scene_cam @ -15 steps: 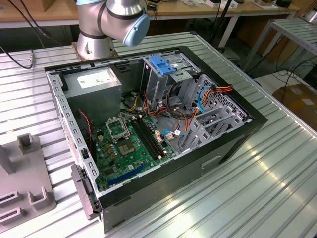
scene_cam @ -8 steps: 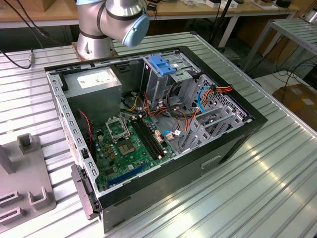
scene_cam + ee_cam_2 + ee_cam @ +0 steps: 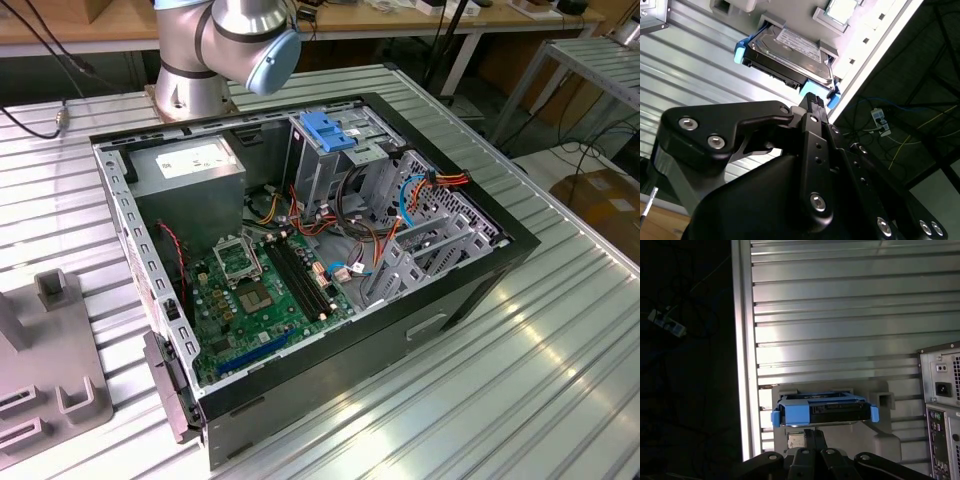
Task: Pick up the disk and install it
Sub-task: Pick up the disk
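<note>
One ribbed metal bench [image 3: 560, 340], and on it one open computer case [image 3: 440, 300], side off, boards and cables on show. One grey power-supply box [image 3: 190, 165] sits in the case's rear corner with one white label (print too small to read). Beside the case's rear panel lies a grey fixture [image 3: 882, 435], right at the bench edge with a dark drop just beyond; bare ribbed bench lies open past it. And there's the disk [image 3: 822, 410], outside the case, upright on its edge in that fixture, in one blue carrier [image 3: 740, 50], one white label [image 3: 797, 42] facing sideways. The end effector [image 3: 813, 431] is closed, well above the carrier, not touching it.
</note>
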